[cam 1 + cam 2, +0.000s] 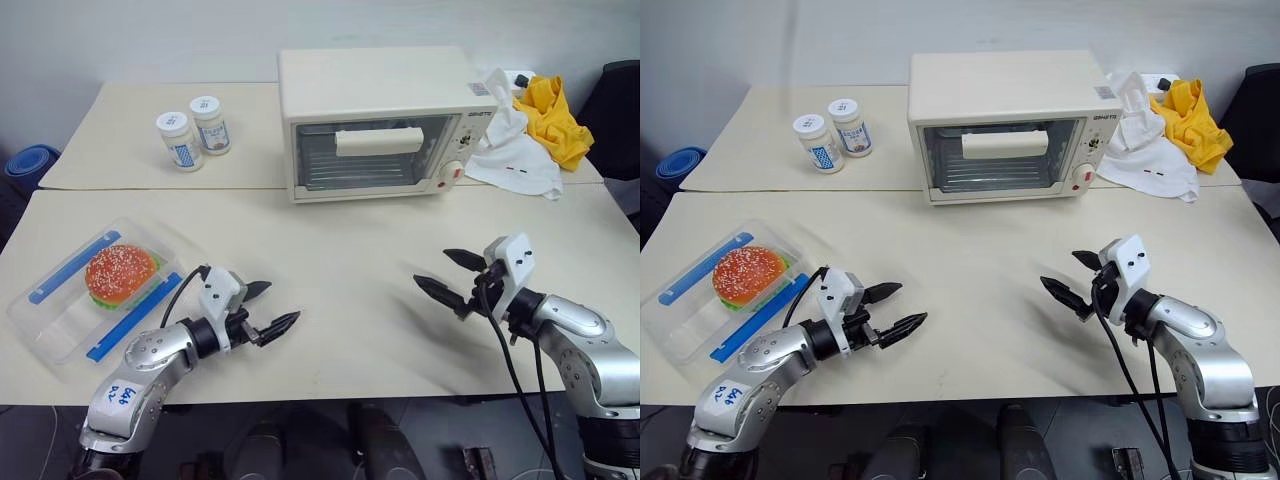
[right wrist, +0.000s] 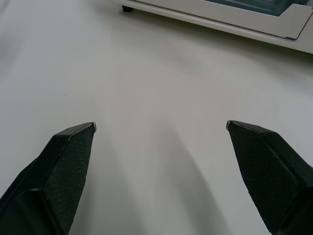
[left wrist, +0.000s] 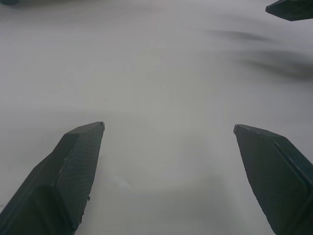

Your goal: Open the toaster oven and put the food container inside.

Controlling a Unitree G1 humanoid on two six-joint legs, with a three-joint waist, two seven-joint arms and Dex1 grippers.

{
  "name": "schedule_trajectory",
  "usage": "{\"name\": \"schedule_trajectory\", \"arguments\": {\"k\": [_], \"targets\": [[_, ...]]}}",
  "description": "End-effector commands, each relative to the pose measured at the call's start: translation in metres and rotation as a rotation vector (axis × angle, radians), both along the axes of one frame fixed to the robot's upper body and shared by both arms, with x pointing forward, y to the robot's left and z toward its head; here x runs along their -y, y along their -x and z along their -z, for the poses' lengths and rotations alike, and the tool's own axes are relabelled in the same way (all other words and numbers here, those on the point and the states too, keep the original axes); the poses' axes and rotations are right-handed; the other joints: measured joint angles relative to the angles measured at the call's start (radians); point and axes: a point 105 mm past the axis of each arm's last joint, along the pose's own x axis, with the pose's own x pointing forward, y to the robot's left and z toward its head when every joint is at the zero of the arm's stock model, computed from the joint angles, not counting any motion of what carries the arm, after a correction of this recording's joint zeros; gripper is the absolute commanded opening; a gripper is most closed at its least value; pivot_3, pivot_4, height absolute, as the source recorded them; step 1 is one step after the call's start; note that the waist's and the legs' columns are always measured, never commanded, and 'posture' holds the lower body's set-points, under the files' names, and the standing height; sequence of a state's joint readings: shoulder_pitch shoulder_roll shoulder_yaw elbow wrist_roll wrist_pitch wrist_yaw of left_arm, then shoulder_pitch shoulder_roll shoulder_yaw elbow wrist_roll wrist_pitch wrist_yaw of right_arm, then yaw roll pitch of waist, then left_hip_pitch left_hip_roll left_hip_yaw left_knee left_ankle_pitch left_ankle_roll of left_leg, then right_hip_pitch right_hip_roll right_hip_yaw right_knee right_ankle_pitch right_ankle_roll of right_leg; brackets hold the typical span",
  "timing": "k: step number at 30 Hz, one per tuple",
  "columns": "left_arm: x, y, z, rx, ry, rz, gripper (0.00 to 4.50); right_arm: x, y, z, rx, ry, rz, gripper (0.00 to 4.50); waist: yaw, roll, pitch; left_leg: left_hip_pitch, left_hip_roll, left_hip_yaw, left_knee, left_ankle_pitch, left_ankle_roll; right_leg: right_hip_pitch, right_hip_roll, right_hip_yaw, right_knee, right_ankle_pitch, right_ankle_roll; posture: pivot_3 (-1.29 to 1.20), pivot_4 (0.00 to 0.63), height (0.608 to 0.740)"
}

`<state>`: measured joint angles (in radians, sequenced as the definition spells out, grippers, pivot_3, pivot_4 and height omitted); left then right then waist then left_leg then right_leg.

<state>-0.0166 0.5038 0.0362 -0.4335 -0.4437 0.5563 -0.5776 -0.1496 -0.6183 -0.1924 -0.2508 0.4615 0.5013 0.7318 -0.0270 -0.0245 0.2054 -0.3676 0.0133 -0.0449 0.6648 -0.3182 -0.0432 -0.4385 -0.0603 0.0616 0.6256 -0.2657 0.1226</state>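
Toaster oven [image 1: 375, 122] at the far side of the table [image 1: 340, 270], door shut, cream bar handle [image 1: 378, 141] across the glass, red-tipped knobs at its right. Food container [image 1: 95, 288] near the table's left edge, clear box with blue clip strips and a sesame burger inside, just beside the left arm and untouched. Left gripper [image 1: 268, 309] low over bare tabletop, spread wide, holding nothing. Right gripper [image 1: 452, 275] likewise wide apart and empty, hovering over the table, well short of the oven. Nothing of the task done yet; probably first the door, then the box. Risks from here: a pull on the handle with only one finger hooked could slip off, or drag the light oven forward across the smooth table rather than swing the door down. White cloth [image 1: 510, 150] and yellow cloth [image 1: 548, 115] piled against the oven's right side, liable to catch a passing arm. Clear box likely slick and wide for these narrow fingers; a pinch on one edge could tilt it or slide it off the table's left edge. Two white-lidded jars [image 1: 193, 132] left of the oven, easily toppled by a wide swing of the left arm toward the opening.
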Motion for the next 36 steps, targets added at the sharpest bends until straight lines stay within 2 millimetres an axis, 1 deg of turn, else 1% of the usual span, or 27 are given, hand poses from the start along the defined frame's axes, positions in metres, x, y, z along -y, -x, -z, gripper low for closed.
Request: {"name": "schedule_trajectory", "arguments": {"k": [1, 4, 6, 9, 10, 12, 13, 15, 20, 22, 24, 26, 28, 30, 33, 36], "targets": [[0.001, 0.006, -0.011, 0.063, -0.021, 0.024, 4.49, -0.004, 0.0, -0.012, 0.051, 0.006, -0.022, 4.5, 0.0, 0.0, 0.0, 0.0, 0.0, 0.0, 0.0, 0.0, 0.0, 0.0, 0.0, 0.0, 0.0, 0.0, 0.0, 0.0, 0.15, 0.74], [0.002, 0.005, -0.014, 0.035, 0.03, 0.009, 4.49, -0.004, -0.002, -0.014, 0.054, -0.004, -0.02, 4.5, 0.0, 0.0, 0.0, 0.0, 0.0, 0.0, 0.0, 0.0, 0.0, 0.0, 0.0, 0.0, 0.0, 0.0, 0.0, 0.0, 0.15, 0.74], [0.002, 0.006, -0.013, 0.025, 0.032, 0.007, 4.49, -0.005, -0.004, -0.014, 0.054, -0.01, -0.019, 4.5, 0.0, 0.0, 0.0, 0.0, 0.0, 0.0, 0.0, 0.0, 0.0, 0.0, 0.0, 0.0, 0.0, 0.0, 0.0, 0.0, 0.15, 0.74], [0.001, 0.007, -0.014, 0.022, 0.037, 0.005, 4.49, -0.01, -0.006, -0.015, 0.049, -0.036, -0.026, 4.5, 0.0, 0.0, 0.0, 0.0, 0.0, 0.0, 0.0, 0.0, 0.0, 0.0, 0.0, 0.0, 0.0, 0.0, 0.0, 0.0, 0.15, 0.74], [0.002, 0.007, -0.017, 0.017, 0.065, 0.007, 4.49, -0.012, -0.007, -0.015, 0.048, -0.047, -0.031, 4.5, -0.001, 0.0, 0.0, 0.0, 0.0, 0.0, 0.0, 0.0, 0.0, 0.0, 0.0, 0.0, 0.0, 0.0, 0.0, 0.0, 0.15, 0.74], [0.007, 0.011, -0.032, 0.005, 0.179, 0.056, 4.49, -0.014, -0.012, -0.019, 0.052, -0.079, -0.028, 4.5, -0.001, 0.0, 0.0, 0.0, 0.0, 0.0, 0.0, 0.0, 0.0, 0.0, 0.0, 0.0, 0.0, 0.0, 0.0, 0.0, 0.15, 0.74], [0.009, 0.012, -0.04, 0.009, 0.205, 0.08, 4.49, -0.014, -0.016, -0.023, 0.058, -0.103, -0.021, 4.5, -0.001, 0.0, 0.0, 0.0, 0.0, 0.0, 0.0, 0.0, 0.0, 0.0, 0.0, 0.0, 0.0, 0.0, 0.0, 0.0, 0.15, 0.74], [0.011, 0.012, -0.056, 0.021, 0.232, 0.115, 4.49, -0.015, -0.027, -0.033, 0.072, -0.137, -0.005, 4.5, 0.0, 0.0, 0.0, 0.0, 0.0, 0.0, 0.001, 0.0, 0.0, 0.0, 0.0, 0.0, 0.0, 0.0, 0.0, 0.0, 0.15, 0.74], [0.007, 0.012, -0.095, 0.062, 0.271, 0.229, 4.49, -0.022, -0.049, -0.06, 0.106, -0.184, -0.037, 4.5, -0.002, 0.0, 0.0, 0.0, 0.0, -0.001, 0.0, 0.0, 0.0, 0.0, 0.0, -0.001, 0.001, 0.0, 0.0, 0.0, 0.15, 0.74], [0.007, 0.004, -0.121, 0.131, 0.278, 0.265, 4.49, -0.024, -0.061, -0.071, 0.121, -0.195, -0.042, 4.5, -0.001, 0.0, 0.0, -0.001, 0.0, -0.001, 0.0, 0.0, 0.0, -0.001, 0.0, -0.001, 0.0, 0.0, 0.0, 0.0, 0.15, 0.74], [0.012, -0.006, -0.148, 0.188, 0.291, 0.31, 4.49, -0.025, -0.074, -0.079, 0.145, -0.168, -0.031, 4.5, 0.001, 0.0, 0.0, -0.001, 0.0, -0.001, 0.001, 0.0, 0.0, -0.001, 0.0, -0.001, 0.001, 0.0, 0.0, 0.0, 0.15, 0.74], [0.02, -0.01, -0.166, 0.223, 0.282, 0.366, 4.49, -0.028, -0.084, -0.087, 0.166, -0.153, -0.032, 4.5, -0.001, 0.0, 0.0, -0.002, -0.001, -0.001, 0.002, 0.001, -0.001, -0.001, 0.0, -0.002, 0.0, 0.001, 0.0, 0.0, 0.15, 0.74], [0.026, -0.012, -0.175, 0.241, 0.268, 0.4, 4.49, -0.029, -0.09, -0.092, 0.181, -0.146, -0.037, 4.5, -0.002, 0.0, 0.0, -0.002, -0.001, -0.001, 0.0, 0.001, -0.001, -0.001, -0.001, -0.001, -0.001, 0.001, 0.001, 0.0, 0.15, 0.74], [0.031, -0.014, -0.18, 0.26, 0.23, 0.428, 4.49, -0.033, -0.095, -0.102, 0.198, -0.155, -0.048, 4.5, -0.004, 0.0, 0.0, -0.003, 0.0, 0.0, -0.002, 0.0, -0.001, -0.002, -0.001, -0.002, 0.0, 0.001, 0.001, 0.0, 0.15, 0.74], [0.034, -0.015, -0.182, 0.275, 0.196, 0.456, 4.49, -0.039, -0.097, -0.114, 0.224, -0.171, -0.072, 4.5, -0.011, 0.0, 0.0, -0.006, 0.0, 0.002, -0.002, 0.003, -0.006, -0.006, -0.001, -0.001, 0.0, 0.001, 0.001, 0.0, 0.15, 0.74], [0.034, -0.017, -0.181, 0.283, 0.177, 0.452, 4.49, -0.044, -0.095, -0.123, 0.241, -0.187, -0.101, 4.5, -0.014, 0.001, 0.001, -0.006, 0.0, 0.002, -0.003, 0.003, -0.007, -0.006, -0.001, -0.001, 0.0, 0.001, 0.001, 0.0, 0.15, 0.74]]}}
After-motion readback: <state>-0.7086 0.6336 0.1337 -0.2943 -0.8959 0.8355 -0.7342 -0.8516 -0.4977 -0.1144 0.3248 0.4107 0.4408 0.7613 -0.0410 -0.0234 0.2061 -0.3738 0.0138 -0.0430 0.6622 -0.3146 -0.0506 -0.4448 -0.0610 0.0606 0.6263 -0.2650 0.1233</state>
